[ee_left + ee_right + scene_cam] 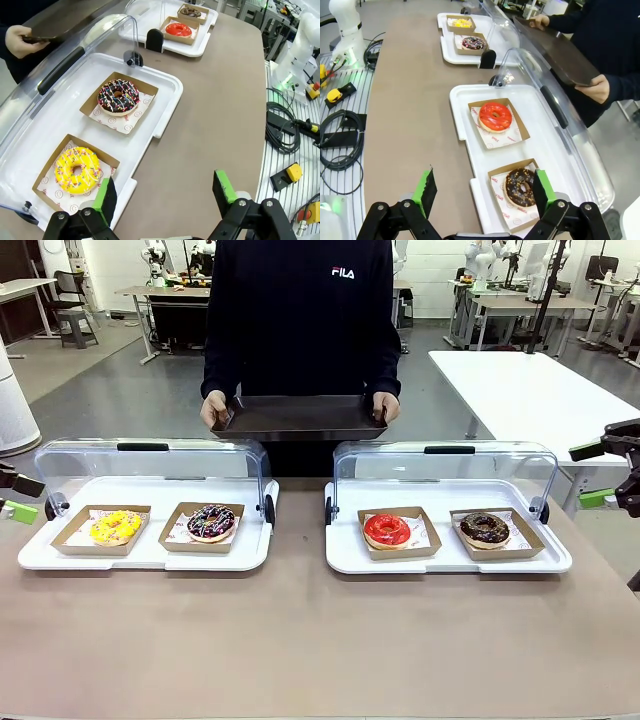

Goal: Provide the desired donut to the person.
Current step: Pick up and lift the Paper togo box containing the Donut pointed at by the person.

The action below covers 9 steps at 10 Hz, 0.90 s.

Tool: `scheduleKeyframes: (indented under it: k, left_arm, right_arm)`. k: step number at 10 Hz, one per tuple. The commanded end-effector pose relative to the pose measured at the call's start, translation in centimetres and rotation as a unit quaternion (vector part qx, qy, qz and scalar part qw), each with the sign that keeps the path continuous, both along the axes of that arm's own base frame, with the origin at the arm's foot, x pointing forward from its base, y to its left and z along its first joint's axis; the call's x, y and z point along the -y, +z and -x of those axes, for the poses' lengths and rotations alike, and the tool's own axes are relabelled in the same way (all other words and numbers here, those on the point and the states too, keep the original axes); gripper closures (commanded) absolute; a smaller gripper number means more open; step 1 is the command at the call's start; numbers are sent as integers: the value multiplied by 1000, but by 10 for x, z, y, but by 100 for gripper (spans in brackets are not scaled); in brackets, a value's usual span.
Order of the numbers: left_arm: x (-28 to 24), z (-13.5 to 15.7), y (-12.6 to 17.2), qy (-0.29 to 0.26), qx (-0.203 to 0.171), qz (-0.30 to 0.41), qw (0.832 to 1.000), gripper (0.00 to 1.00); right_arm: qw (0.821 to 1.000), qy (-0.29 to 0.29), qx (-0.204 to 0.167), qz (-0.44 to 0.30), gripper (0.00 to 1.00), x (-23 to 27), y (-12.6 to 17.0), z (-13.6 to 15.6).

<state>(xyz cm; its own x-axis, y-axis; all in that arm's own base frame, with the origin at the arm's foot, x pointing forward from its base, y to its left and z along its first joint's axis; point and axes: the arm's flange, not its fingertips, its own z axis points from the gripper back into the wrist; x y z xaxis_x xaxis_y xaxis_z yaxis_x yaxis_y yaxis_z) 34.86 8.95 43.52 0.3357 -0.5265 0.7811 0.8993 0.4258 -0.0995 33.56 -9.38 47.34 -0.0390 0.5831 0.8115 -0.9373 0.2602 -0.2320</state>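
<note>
The person (300,310) stands at the far side in a navy sweatshirt, both hands holding a dark tray (300,415). The left case holds a yellow donut (116,527) and a sprinkled chocolate donut (211,522). A red donut (386,530) and a chocolate donut (485,529) lie in the right case. Nothing marks one of them as the desired donut. My left gripper (20,497) hovers open at the table's left edge, beside the yellow donut (77,170). My right gripper (592,474) hangs open off the right end, near the chocolate donut (520,186).
Each donut rests in a brown paper boat on a white display tray (40,555) (345,558) with its clear lid (150,465) (445,470) tipped up at the back. Bare brown tabletop (300,640) lies in front. Cables and a control box (292,172) sit off the table's end.
</note>
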Motion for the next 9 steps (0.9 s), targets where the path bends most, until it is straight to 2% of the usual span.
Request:
scheduleKeyframes:
  k: [1,9]
  left_arm:
    - [-1,0,-1,-2,1,7,1000,0]
    - [-1,0,-1,-2,1,7,1000,0]
  right_arm:
    - [1000,1,1,-10,0,-1,-2,-3]
    - [1000,1,1,-10,0,-1,-2,-3]
